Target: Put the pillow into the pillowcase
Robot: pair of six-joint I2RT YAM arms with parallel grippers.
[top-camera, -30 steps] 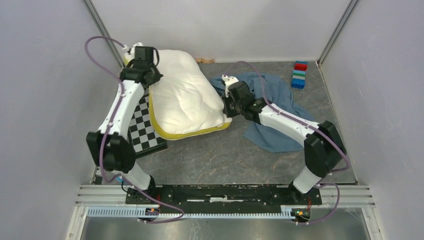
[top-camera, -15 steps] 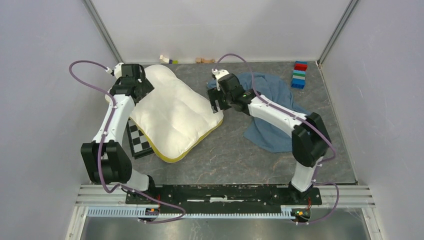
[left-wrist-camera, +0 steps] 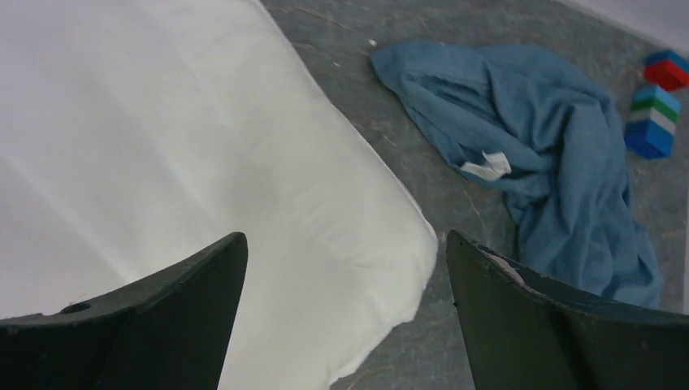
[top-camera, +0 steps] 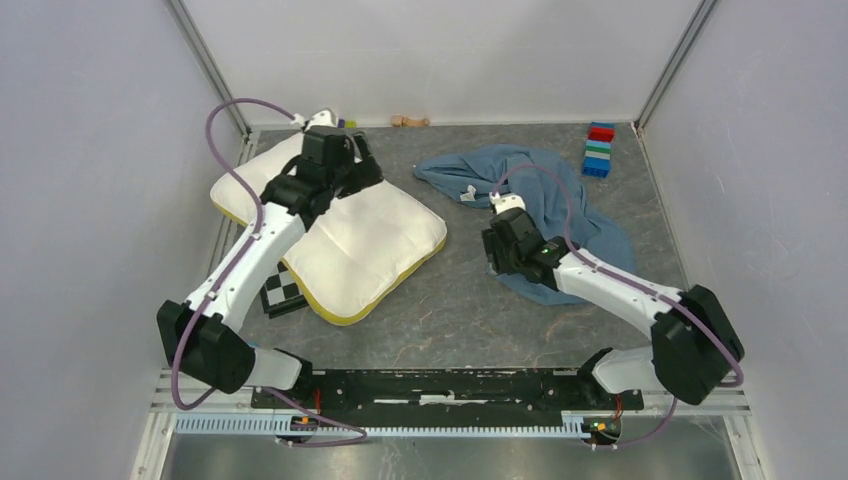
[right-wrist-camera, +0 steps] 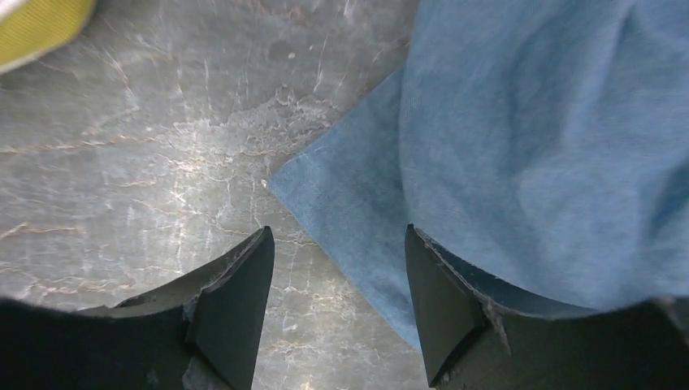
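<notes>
Barely started, I'd say: plump cream-white rectangular pillow with a yellow edge band (top-camera: 350,240) lies flat on the left of the grey marbled counter (top-camera: 450,310), fully outside the wrinkled dusty-blue cloth pillowcase (top-camera: 545,185), which sits bunched in a heap to the right, bare counter between them, its opening not findable. All the stuffing is left to do. Left end effector (left-wrist-camera: 345,244) hovers over the pillow, jaws spread, gripping nothing; right end effector (right-wrist-camera: 337,236) spread above the case's near corner, also empty
</notes>
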